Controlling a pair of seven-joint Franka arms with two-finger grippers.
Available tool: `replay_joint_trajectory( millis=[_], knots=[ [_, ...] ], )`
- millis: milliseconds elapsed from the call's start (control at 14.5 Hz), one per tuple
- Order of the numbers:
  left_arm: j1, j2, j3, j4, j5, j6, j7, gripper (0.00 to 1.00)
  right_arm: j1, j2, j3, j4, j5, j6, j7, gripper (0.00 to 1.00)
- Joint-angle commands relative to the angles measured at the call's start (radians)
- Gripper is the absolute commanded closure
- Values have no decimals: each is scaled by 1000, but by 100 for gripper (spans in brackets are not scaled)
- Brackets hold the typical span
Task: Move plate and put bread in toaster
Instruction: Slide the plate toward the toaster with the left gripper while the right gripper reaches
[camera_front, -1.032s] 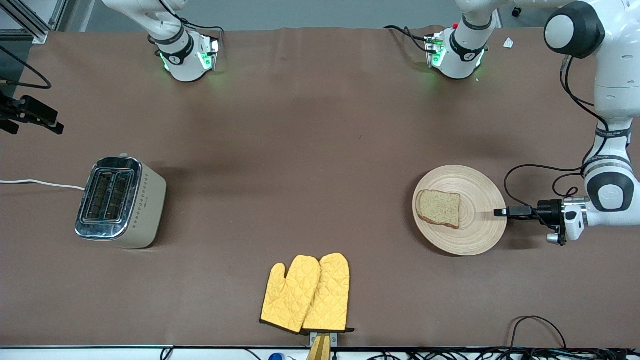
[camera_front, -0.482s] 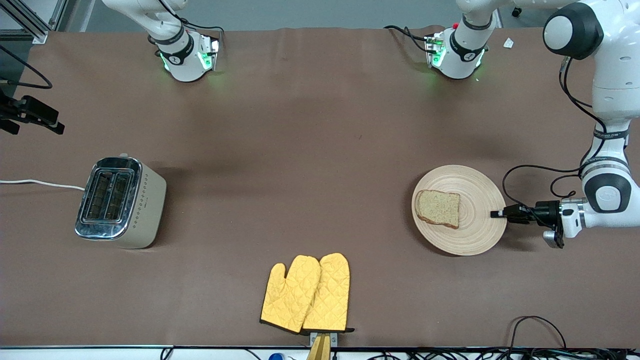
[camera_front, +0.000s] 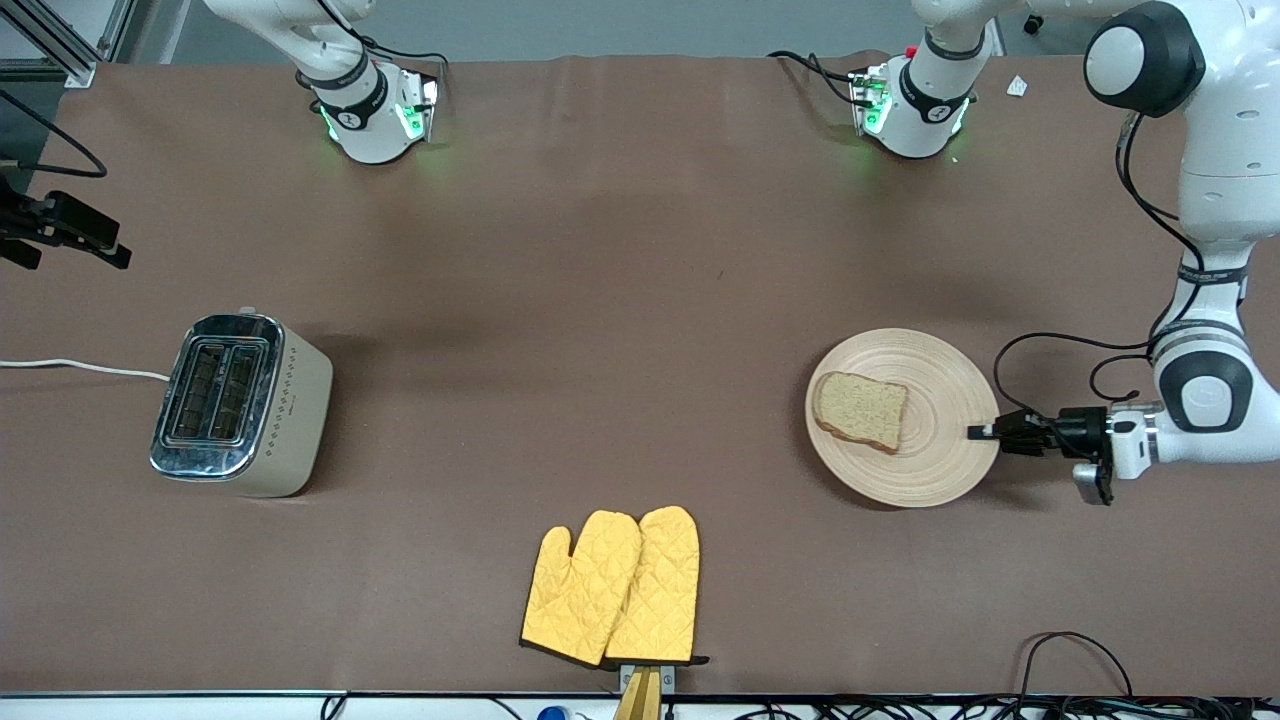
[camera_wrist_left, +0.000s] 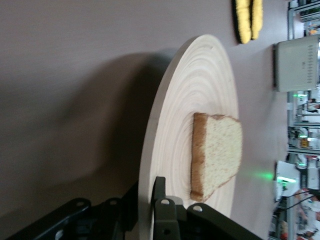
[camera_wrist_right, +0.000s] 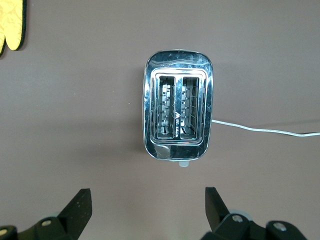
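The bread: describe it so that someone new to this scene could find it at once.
Toward the left arm's end of the table is a round pale plate, its rim gripped by the left gripper. The bread lies on it: a squarish, speckled tan slice with darker crust.

Round pale wooden plate (camera_front: 925, 455) with concentric ring grooves, held just above table toward left arm's end, rim clamped between fingers of left gripper (camera_front: 975, 432). One squarish slice of speckled tan bread (camera_front: 861, 411), darker crust, flat on plate, off-centre, on the half away from that gripper. Boxy two-slot toaster (camera_front: 240, 404), chrome top, cream dotted side, white cord, upright toward right arm's end, well apart from left gripper; both slots empty, directly under right gripper (camera_wrist_right: 147, 210), fingers spread.
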Motion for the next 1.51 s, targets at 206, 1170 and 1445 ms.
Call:
replay_joint_trajectory(
  millis=[206,1170,1445],
  knots=[
    [-32,2,-201,2,-65,40,-226,99,0,-5,4,2,-7,0,-4,0],
    [-662,120,-204,98,-559,710,-376,100,162,189,7,-233,97,444,206,0],
    [-762,189,-195,190,-572,762,-356,99,219,298,7,-230,101,576,285,0]
  ],
)
